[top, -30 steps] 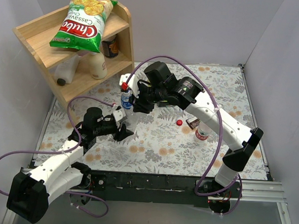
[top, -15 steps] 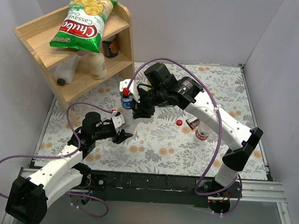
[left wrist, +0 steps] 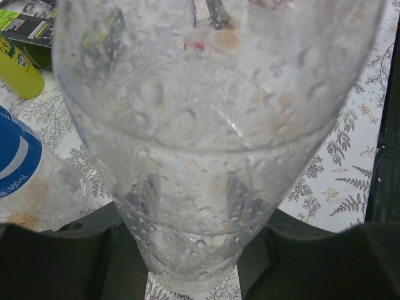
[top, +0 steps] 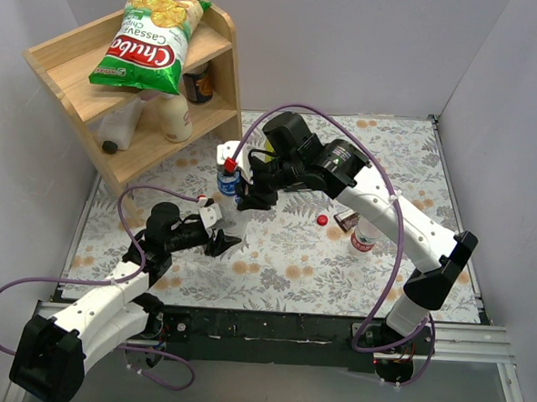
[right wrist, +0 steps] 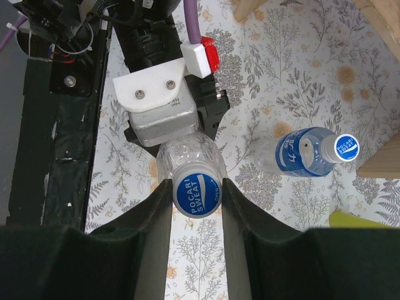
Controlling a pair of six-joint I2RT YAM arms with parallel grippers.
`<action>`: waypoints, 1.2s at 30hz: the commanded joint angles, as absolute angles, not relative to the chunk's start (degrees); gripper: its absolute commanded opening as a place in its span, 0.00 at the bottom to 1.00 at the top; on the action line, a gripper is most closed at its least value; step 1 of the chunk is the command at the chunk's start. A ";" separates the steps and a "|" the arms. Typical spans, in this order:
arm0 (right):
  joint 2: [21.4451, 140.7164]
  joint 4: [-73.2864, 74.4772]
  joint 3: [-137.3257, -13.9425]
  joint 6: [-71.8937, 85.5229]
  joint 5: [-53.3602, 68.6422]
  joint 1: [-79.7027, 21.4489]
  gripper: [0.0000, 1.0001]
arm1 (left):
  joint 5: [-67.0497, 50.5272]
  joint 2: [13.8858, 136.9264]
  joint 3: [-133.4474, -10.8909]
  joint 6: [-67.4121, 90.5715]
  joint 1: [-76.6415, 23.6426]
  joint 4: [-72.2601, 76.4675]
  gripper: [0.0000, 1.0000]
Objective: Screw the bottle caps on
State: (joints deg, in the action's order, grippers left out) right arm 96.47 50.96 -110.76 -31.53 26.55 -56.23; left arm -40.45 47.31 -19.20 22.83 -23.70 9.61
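right gripper (right wrist: 197, 190) nearly closed, pinching the blue-topped pocari sweat cap (right wrist: 197, 196) atop the unlabelled clear bottle (left wrist: 212, 125); left gripper (left wrist: 194, 250) clamps that bottle's body.

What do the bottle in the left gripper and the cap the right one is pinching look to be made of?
The bottle: clear, thin, glossy plastic, probably PET; the floral table cover shows through it and droplets bead on its ribbed wall. The cap: opaque white plastic, smooth with a slight sheen, white lettering on the blue printed top.
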 commanded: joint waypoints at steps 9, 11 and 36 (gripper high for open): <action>97.38 52.56 -109.95 -29.36 25.67 -58.80 0.35 | -42.19 46.32 -20.30 24.35 -24.26 17.58 0.00; 97.73 52.73 -111.70 -29.62 24.62 -58.80 0.38 | -42.10 45.97 -20.04 24.00 -24.26 16.70 0.00; 96.94 53.79 -113.38 -31.46 22.15 -58.80 0.81 | -42.36 46.14 -18.90 23.55 -24.26 14.33 0.00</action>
State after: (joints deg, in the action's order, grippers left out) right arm 98.21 53.60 -113.03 -30.70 22.61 -58.59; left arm -41.39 46.70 -19.05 23.64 -24.03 13.67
